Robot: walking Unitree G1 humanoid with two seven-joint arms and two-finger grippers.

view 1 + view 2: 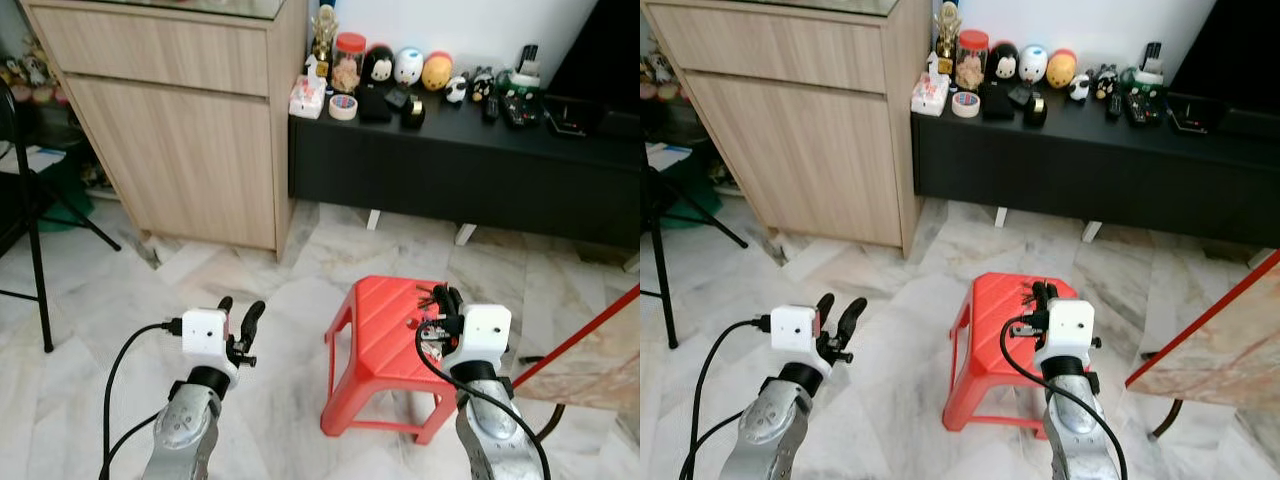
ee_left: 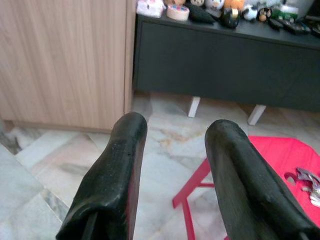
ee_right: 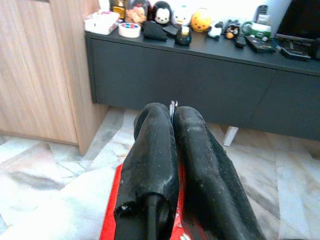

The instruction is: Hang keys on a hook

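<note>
Right pincer (image 3: 172, 117) is pressed together on the keys (image 3: 173, 105), a metal sliver poking out the far end between the fingertips, mostly hidden. It hangs over the red stool (image 1: 385, 330). Left pincer (image 1: 240, 315) is spread apart, empty, above the marble floor (image 1: 270, 290).

Head eyes look down; wrist cameras face forward; all share the red stool (image 1: 385, 330)

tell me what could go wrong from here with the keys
1. The right gripper pinches the keys only at its fingertips, so they may slip out when it lifts.
2. The keys hang over the red stool and could be knocked onto the marble floor.
</note>
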